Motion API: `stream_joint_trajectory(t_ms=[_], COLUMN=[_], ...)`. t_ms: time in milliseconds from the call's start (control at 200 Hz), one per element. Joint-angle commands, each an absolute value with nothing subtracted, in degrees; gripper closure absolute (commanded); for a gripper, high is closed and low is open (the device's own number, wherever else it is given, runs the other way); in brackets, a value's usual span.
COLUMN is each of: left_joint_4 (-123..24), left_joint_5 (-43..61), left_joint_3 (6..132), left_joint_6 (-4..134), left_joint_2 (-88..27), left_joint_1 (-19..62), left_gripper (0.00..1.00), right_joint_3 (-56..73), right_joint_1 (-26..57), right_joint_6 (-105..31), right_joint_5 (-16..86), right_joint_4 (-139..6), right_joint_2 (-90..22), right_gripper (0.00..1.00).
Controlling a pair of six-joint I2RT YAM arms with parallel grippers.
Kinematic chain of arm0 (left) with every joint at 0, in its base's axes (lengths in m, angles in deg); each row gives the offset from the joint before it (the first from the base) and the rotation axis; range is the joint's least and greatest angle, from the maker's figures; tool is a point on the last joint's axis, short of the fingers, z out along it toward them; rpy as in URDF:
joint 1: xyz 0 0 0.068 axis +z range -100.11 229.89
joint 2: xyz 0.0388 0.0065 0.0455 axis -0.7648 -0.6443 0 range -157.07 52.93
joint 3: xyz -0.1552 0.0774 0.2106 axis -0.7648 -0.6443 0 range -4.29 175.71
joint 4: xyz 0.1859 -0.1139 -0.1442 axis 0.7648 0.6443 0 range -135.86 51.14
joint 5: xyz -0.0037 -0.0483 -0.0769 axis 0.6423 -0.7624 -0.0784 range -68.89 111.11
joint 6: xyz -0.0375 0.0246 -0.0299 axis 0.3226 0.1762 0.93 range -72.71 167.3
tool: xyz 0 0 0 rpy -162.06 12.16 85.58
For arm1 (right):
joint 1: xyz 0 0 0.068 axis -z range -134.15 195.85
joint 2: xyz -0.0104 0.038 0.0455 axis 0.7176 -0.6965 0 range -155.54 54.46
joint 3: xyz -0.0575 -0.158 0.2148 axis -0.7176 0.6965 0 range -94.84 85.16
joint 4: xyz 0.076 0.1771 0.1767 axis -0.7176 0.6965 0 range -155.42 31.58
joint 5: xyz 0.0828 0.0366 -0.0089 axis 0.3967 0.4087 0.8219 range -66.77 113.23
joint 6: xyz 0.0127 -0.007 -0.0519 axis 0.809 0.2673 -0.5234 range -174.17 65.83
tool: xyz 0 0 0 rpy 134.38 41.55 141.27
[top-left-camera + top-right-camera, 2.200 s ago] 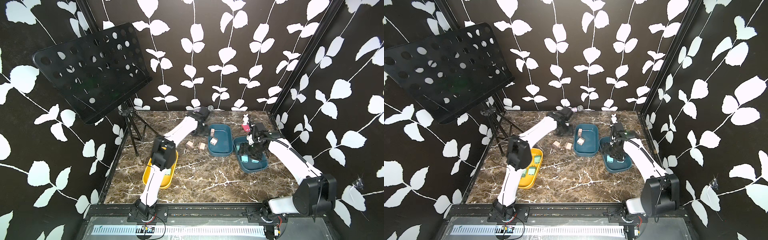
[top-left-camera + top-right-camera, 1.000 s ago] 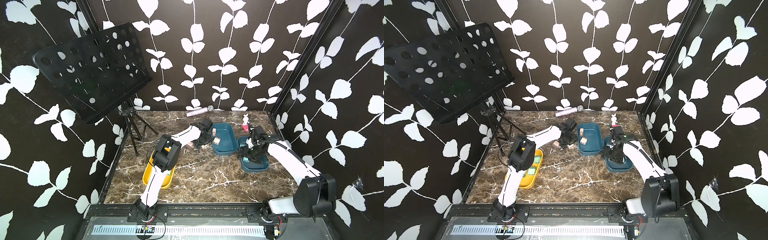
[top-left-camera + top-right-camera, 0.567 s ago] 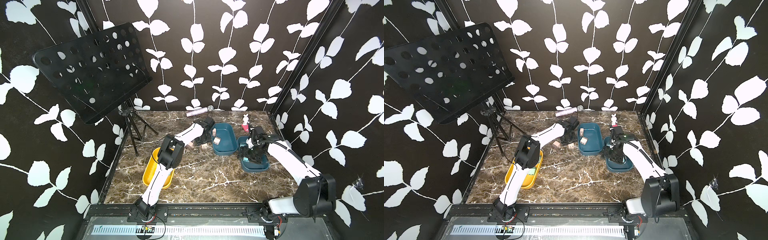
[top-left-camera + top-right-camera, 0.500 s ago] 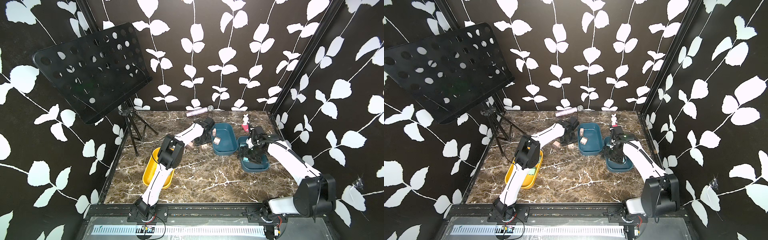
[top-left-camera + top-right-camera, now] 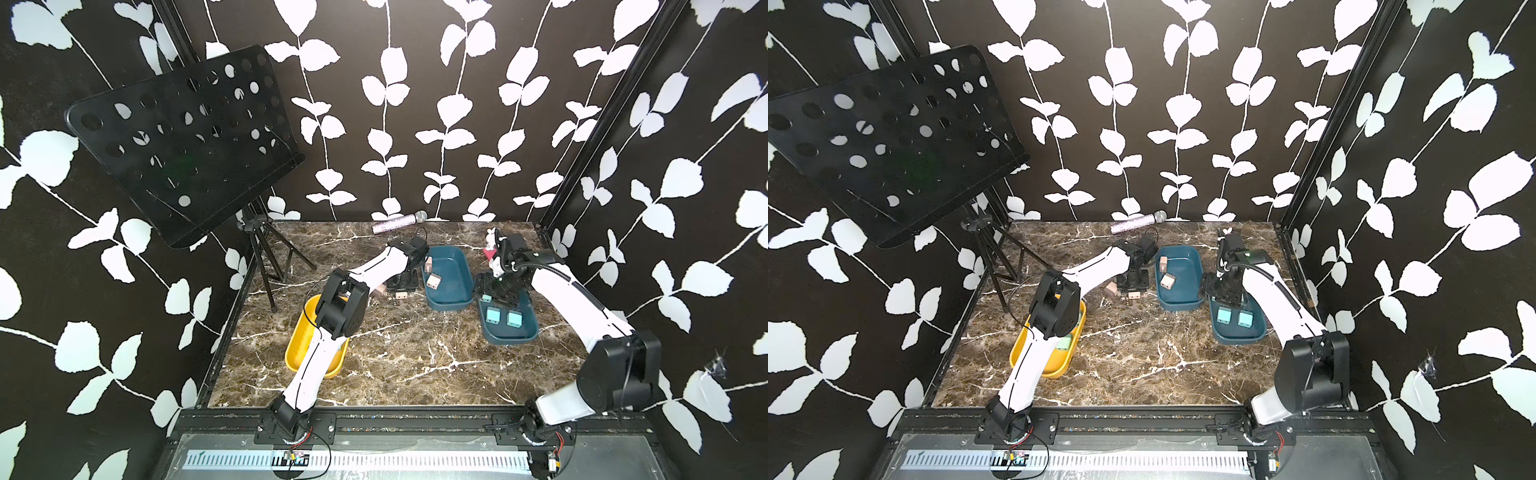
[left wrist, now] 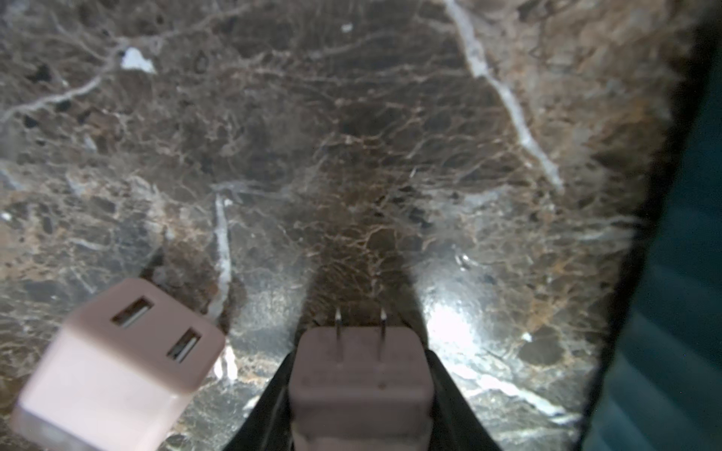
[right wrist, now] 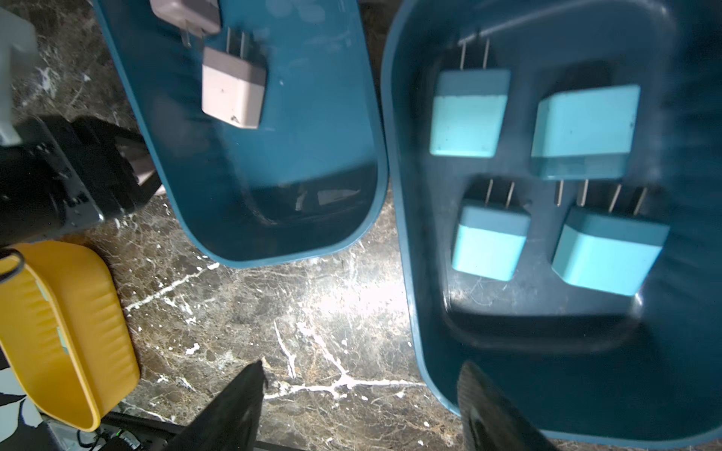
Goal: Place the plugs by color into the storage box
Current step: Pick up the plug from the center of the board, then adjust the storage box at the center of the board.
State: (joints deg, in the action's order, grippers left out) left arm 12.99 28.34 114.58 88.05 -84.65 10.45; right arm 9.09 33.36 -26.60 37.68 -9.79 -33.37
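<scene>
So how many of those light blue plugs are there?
4 light blue plugs, all lying two by two in the teal tray nearest the right arm. None shows elsewhere, though the arms could hide one.

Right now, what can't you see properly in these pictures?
- Yellow tray: in both top views the left arm covers most of it; its contents can't be counted.
- Held pink plug: the left wrist view's edge cuts off its back.
- Rabbit figure: tiny, partly behind the right arm in a top view.
</scene>
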Motion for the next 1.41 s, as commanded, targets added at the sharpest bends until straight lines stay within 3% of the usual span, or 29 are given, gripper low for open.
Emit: stream_joint_trajectory(t_ms=[0, 375, 555, 790, 1135, 1400], left_joint_4=[16.8, 16.9, 17.4, 17.5, 17.7, 16.5], left_joint_5=[29.5, 26.8, 25.4, 25.3, 24.4, 21.8], left_joint_3=[112.9, 110.7, 110.1, 108.6, 114.0, 123.0], left_joint_6=[84.6, 83.1, 83.4, 83.4, 81.9, 79.8], left_joint_2=[-80.6, -70.9, -67.2, -63.9, -67.4, -74.8], left_joint_1=[10.3, 10.2, 10.2, 10.2, 10.1, 7.9], left_gripper=[0.65, 0.66, 0.66, 0.66, 0.66, 0.66], right_joint_3=[3.9, -28.6, -36.5, -33.2, -27.1, -21.6], right_joint_1=[33.3, 33.9, 34.7, 33.8, 25.2, 29.7], right_joint_6=[-28.4, -34.8, -36.2, -34.1, -28.0, -25.3], right_joint_5=[38.5, 36.5, 35.7, 38.4, 42.8, 43.1], right_joint_4=[-9.3, -3.6, -1.9, -5.6, -11.4, -13.4], right_joint_2=[-36.6, -63.7, -72.4, -74.6, -72.0, -63.5], right_gripper=[0.24, 0.23, 0.23, 0.24, 0.25, 0.23])
